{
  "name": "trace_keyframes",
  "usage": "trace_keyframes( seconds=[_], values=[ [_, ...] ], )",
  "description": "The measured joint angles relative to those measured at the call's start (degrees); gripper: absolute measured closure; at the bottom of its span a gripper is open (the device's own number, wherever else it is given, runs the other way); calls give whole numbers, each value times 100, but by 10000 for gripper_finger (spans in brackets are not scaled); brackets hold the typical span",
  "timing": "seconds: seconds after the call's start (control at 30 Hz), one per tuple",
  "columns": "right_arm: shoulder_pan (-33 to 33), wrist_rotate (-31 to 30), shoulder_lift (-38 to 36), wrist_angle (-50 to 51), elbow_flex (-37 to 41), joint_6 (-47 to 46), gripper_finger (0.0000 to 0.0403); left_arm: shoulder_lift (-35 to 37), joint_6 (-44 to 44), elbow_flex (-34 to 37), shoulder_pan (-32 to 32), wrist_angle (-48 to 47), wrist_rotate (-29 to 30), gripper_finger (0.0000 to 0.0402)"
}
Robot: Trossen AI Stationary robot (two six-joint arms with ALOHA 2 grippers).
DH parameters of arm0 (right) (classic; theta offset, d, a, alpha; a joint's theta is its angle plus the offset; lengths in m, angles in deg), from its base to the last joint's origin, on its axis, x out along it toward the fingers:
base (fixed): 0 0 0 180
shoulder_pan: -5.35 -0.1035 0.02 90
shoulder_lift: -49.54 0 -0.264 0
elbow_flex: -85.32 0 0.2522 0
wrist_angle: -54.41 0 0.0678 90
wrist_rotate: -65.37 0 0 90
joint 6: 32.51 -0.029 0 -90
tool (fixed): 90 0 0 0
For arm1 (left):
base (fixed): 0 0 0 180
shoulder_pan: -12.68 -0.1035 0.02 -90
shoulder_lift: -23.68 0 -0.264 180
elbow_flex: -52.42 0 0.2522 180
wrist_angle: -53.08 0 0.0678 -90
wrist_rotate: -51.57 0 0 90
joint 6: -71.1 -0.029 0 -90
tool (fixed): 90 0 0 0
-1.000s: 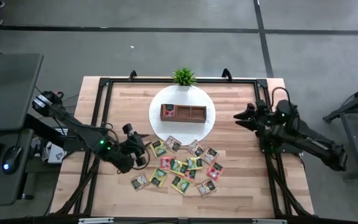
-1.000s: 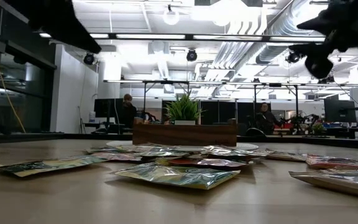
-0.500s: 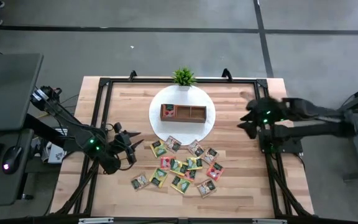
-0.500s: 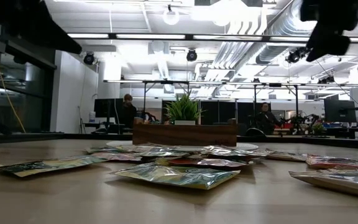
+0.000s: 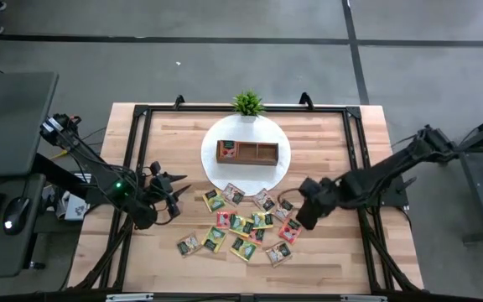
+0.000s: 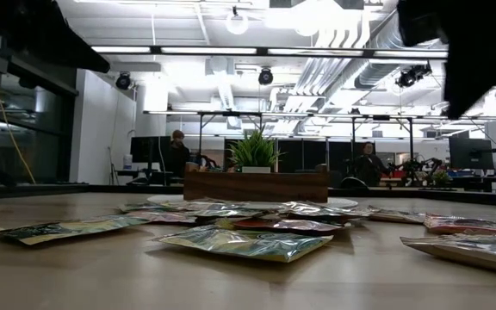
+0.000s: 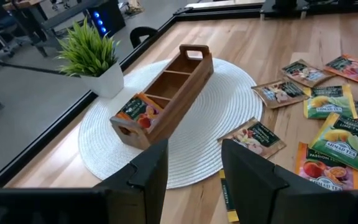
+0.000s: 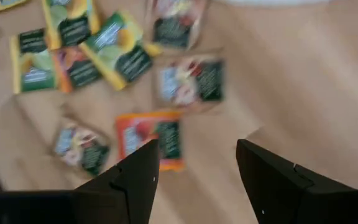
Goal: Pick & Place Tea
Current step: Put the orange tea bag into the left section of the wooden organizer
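Several tea sachets (image 5: 246, 222) in green, yellow, red and grey lie flat and loose on the wooden table, near its front middle. They also show close up in the low view as a heap of sachets (image 6: 248, 241). One more sachet (image 7: 138, 111) stands in an end compartment of the brown wooden tray (image 5: 247, 152), which rests on a round white mat (image 5: 279, 164). My right gripper (image 8: 197, 155) hovers open above the right side of the pile, pointing steeply down, over a red sachet (image 8: 151, 140). My left gripper (image 7: 194, 155) is open, left of the pile, nothing between its fingers.
A small green potted plant (image 5: 248, 103) stands at the mat's far edge. A black frame (image 5: 141, 126) runs along the table's sides. Bare wood lies left of the mat and right of the pile. Beyond the table is a room with seated people.
My right gripper has swung from the table's right edge toward the sachets and the near edge, tipping from nearly level to steeply down; it stays open. My left gripper has drawn back a little toward the table's left edge. The sachets have not moved.
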Motion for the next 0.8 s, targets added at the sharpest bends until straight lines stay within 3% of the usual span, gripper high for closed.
trace_keyframes(
  seconds=[0.13, 0.3, 0.63, 0.8],
  values=[
    [-561, -74, 124, -561, 0, -1025, 194, 18, -2, 0, 0, 0, -53, 254],
    [-1152, -743, 172, -1253, -2, -2263, 194, 18, -107, 0, 2, 9, -170, 254],
    [-1567, -1674, 257, -2327, -2, -2193, 194, 57, 192, 0, 2, 321, -214, 254],
    [-1480, -1132, 631, -2540, -2, -3159, 194, 197, -110, 0, 2, 460, -319, 254]
  ],
)
